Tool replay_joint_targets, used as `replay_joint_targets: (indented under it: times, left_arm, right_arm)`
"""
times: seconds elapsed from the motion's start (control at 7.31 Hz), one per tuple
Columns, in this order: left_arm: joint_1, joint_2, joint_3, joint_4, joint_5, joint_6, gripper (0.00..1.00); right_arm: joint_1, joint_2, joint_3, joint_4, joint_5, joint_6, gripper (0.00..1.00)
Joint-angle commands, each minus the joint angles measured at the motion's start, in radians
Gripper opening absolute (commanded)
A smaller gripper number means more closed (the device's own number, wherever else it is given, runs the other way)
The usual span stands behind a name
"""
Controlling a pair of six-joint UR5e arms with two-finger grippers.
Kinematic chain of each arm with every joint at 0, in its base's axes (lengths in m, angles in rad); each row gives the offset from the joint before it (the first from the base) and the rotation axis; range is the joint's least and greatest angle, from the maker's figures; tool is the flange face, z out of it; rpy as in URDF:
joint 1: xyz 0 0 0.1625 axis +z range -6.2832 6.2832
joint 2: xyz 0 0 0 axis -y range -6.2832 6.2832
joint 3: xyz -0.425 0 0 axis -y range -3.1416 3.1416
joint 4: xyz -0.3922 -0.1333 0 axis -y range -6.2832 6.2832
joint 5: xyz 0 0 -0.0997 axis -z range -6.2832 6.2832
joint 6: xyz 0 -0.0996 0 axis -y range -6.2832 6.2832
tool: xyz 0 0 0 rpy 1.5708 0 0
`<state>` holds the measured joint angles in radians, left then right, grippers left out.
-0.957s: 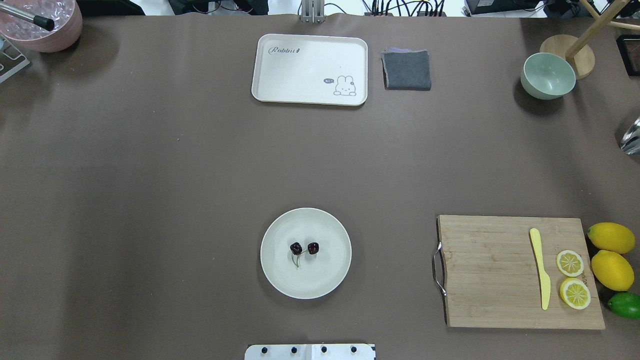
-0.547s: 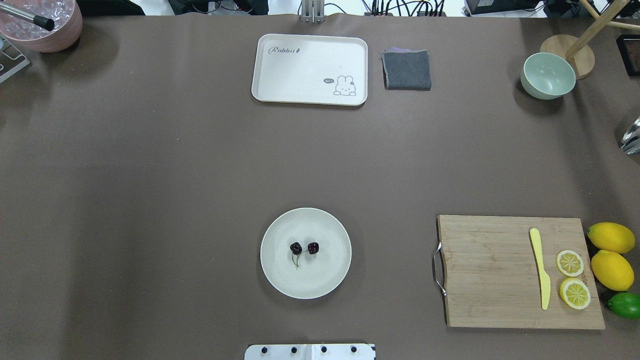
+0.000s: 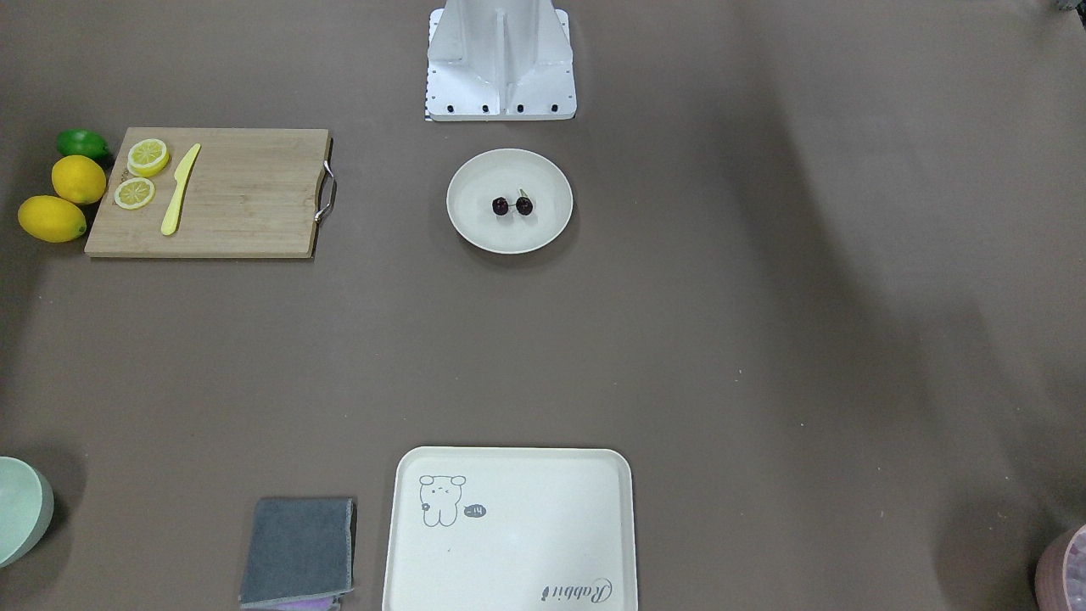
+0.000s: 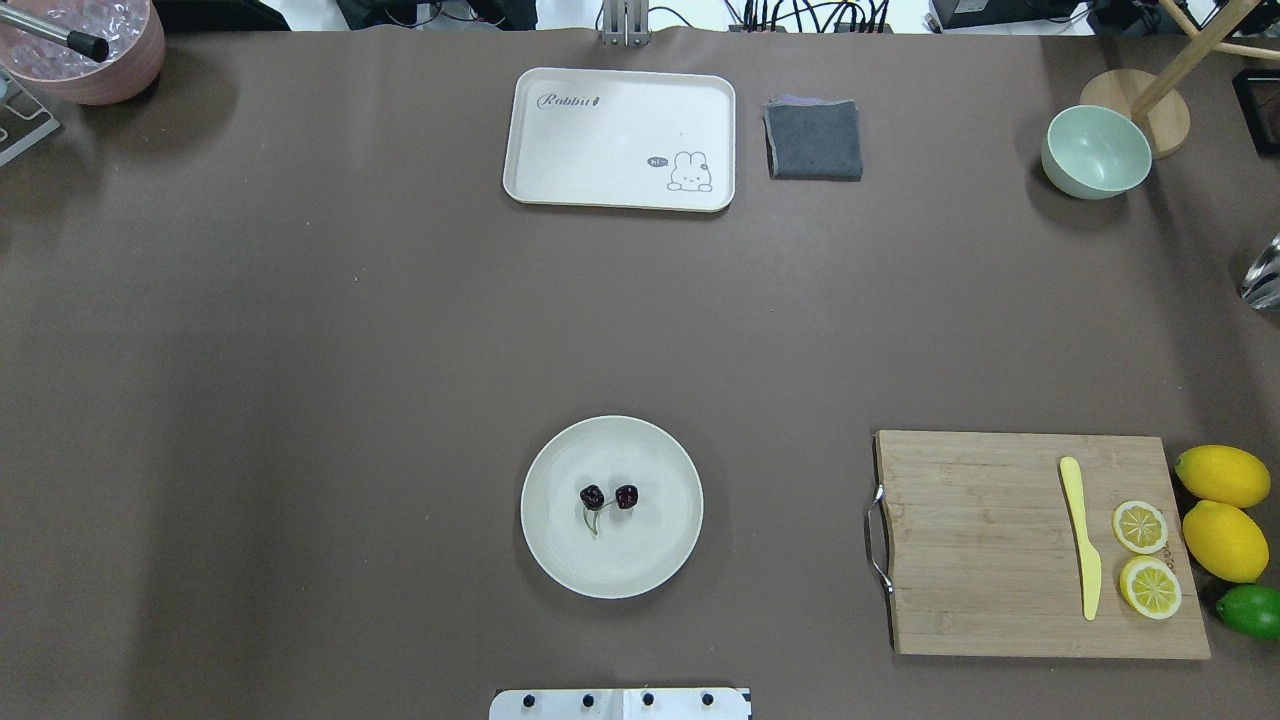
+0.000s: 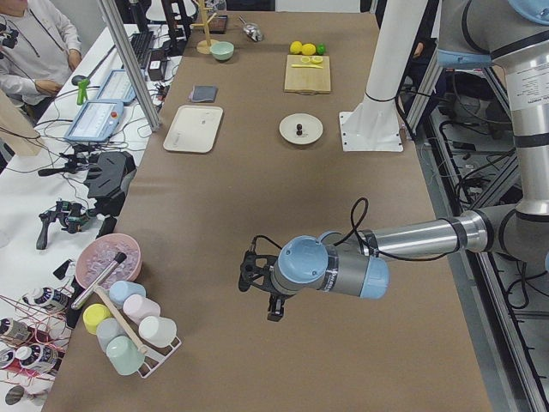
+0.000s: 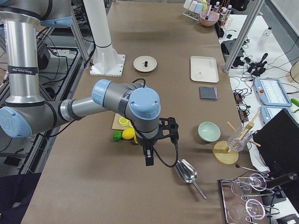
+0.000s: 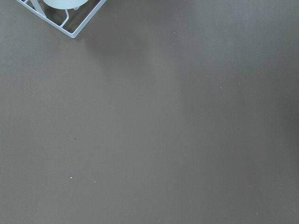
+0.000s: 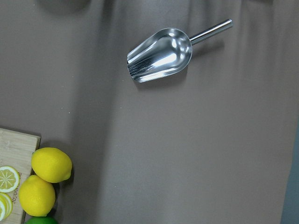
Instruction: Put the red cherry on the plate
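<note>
Work looks finished: red cherry (image 4: 592, 496) lies on plate (image 4: 612, 565), nothing left; my jaws' opening I cannot tell.

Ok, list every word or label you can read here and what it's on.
"Rabbit", in script, on a corner of the cream tray.
"hi~", in the small speech bubble beside the tray's rabbit drawing.
A small mark on the cutting board: too small to read.
Tablet screens in the side views: too small to read.
</note>
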<state>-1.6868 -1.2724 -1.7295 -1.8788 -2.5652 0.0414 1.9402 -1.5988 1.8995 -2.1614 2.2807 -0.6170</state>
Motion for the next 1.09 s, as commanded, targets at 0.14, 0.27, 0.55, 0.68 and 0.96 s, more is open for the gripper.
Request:
replay_joint_targets:
  times: [0.14,0.27,0.55,0.68,0.96]
  left_arm:
    - [-0.042,-0.05,-0.079,0.296,-0.052,0.012,0.97]
    - [-0.1,-0.094,-0.072,0.347,0.033,0.015,0.97]
    - [-0.175,-0.206,-0.035,0.468,0.153,0.028,0.98]
    - [-0.18,-0.26,0.037,0.495,0.155,0.108,0.98]
    - [-0.183,-0.358,0.173,0.5,0.149,0.168,0.98]
  right_arm:
    - [0.054,-0.032,0.012,-0.011,-0.006,-0.001,1.0]
    - [0.06,-0.035,0.01,-0.011,-0.006,-0.003,1.0]
    - [0.062,-0.021,-0.002,-0.011,-0.004,0.003,1.0]
    - [0.062,-0.021,-0.002,-0.011,0.003,0.008,1.0]
    - [0.062,-0.021,0.004,-0.011,0.006,0.008,1.0]
